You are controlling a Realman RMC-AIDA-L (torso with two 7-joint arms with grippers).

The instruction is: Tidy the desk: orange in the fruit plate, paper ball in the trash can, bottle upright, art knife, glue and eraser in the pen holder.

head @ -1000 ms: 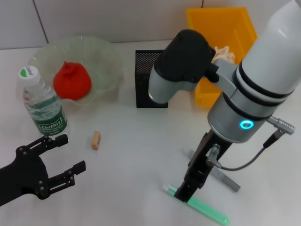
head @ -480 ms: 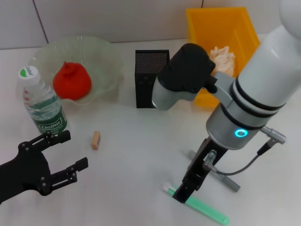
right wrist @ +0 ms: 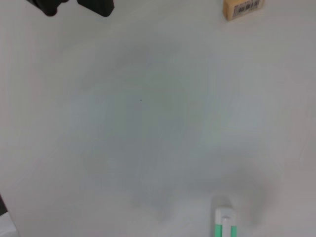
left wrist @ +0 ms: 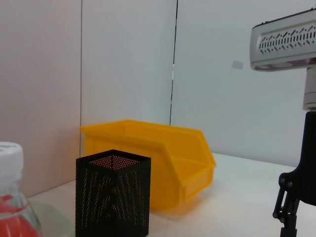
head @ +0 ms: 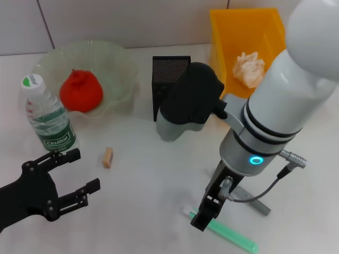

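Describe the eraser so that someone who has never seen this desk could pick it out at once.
Start at the fruit plate, far left on the desk, then come to the bottle standing upright in front of it. The eraser lies flat on the bare desktop just to the bottle's right, touching nothing. It is a small tan block, far smaller than anything near it.

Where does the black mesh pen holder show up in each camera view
Head view: the pen holder stands at top centre, partly behind the right arm, between the fruit plate and the trash can.
Left wrist view: it stands low in front of the trash can.
Right wrist view: not visible.
Shared landmark: the trash can.
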